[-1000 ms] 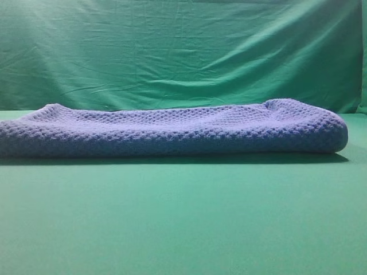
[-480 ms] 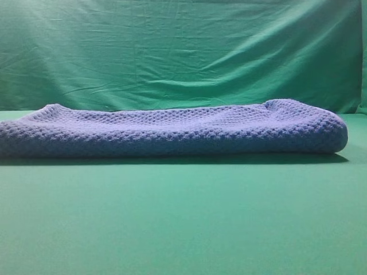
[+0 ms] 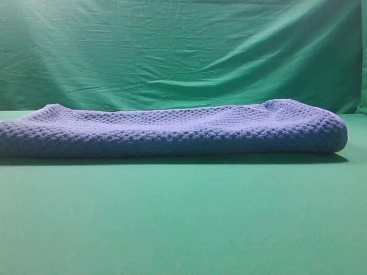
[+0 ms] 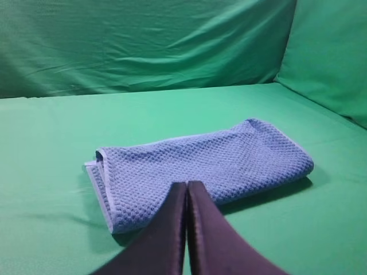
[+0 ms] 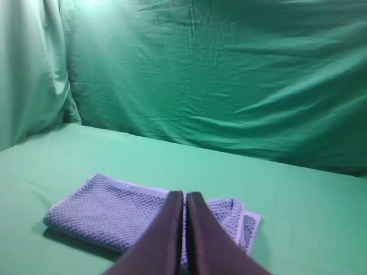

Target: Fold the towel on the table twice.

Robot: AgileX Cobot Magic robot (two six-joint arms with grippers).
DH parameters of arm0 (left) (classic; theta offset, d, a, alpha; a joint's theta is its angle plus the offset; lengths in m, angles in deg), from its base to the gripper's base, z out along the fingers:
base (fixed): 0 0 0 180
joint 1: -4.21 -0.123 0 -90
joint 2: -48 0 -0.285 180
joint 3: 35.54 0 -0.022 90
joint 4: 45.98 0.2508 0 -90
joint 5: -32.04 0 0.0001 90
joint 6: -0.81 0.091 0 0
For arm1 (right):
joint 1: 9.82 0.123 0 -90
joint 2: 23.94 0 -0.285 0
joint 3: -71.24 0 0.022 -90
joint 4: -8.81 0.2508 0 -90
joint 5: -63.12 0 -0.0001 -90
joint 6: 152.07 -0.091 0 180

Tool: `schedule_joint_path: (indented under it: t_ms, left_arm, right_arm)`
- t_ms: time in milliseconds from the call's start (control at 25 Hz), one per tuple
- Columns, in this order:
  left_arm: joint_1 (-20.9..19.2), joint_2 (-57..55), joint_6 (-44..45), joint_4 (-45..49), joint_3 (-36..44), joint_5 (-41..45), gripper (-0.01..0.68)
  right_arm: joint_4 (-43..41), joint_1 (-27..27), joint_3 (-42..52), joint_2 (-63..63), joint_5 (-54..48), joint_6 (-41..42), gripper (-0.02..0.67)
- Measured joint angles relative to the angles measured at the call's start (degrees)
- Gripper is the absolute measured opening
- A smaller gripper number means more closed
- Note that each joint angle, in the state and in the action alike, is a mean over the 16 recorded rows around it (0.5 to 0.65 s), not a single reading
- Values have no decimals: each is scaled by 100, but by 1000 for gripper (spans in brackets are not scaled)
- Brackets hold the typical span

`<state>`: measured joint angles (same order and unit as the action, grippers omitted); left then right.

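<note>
Towel lies folded flat on the green counter, spanning most of the exterior view from 9 to 3 o'clock, thick rounded fold at its right end. Wrinkled green backdrop behind at 12. Left gripper: jaws pressed together, holding nothing, towel just beyond at 12. Right gripper: same, pressed together, clear of the towel.

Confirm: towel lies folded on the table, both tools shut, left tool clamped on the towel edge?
Not quite. The left tool is shut but holds nothing: in the left wrist view it hangs above the folded towel. The right tool is shut too, and the towel does lie on the table.
</note>
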<state>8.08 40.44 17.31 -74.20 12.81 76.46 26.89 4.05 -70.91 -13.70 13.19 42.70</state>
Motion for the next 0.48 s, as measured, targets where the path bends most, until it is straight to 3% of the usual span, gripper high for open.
schedule_joint_path:
  t_ms: [480]
  left_arm:
    - [0,64,-109,327,397,-561,0]
  right_arm:
    - [-74,0,848,-362,527,-284,0]
